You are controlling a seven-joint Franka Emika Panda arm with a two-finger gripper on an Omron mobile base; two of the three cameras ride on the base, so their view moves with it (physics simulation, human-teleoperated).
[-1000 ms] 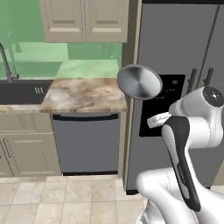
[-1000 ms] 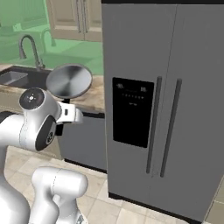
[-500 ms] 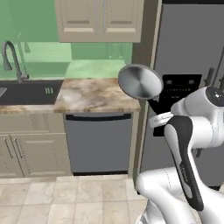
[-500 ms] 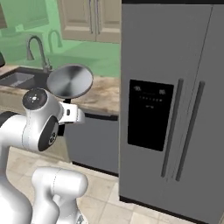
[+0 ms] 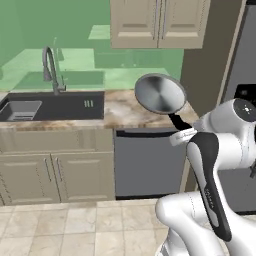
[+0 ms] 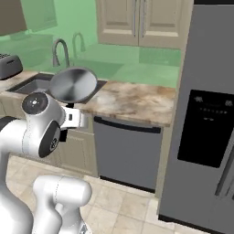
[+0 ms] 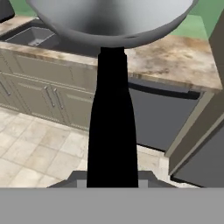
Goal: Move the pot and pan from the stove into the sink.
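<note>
Now silver pan [image 5: 160,94], black handle [image 7: 112,131], tilted

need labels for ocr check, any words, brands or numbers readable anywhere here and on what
No text can be read in these pictures.
fridge dispenser panel: faint light marks along its top, too small and blurred to read.
sink: small white marks on its deck, too small to read.
pan, held by its handle in the gripper: plain metal, no marking.
dishwasher: no lettering.
</note>
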